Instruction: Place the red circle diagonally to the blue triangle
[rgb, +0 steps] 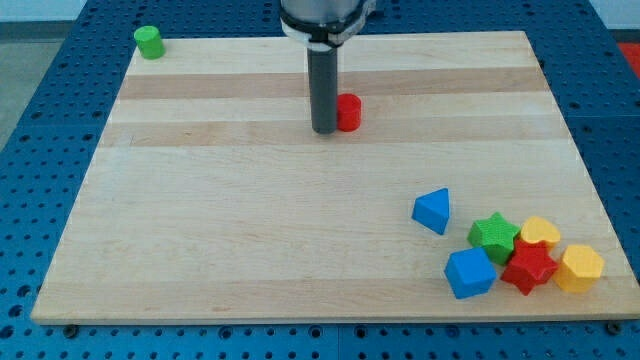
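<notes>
No pincer exists; my tip (324, 130) touches the red circle's (349, 112) left side, well above-left of the blue triangle (432, 210) on the table (200, 230). Placement seems barely begun.

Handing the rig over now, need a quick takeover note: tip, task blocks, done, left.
My tip is down on the board, touching the left side of the red circle, near the view's top centre.
The blue triangle sits lower right, apart from the circle, beside the cluster at the view's bottom right.
Done: tip is at the circle.
Left: push the circle down and right until it sits diagonal to the triangle.
</notes>
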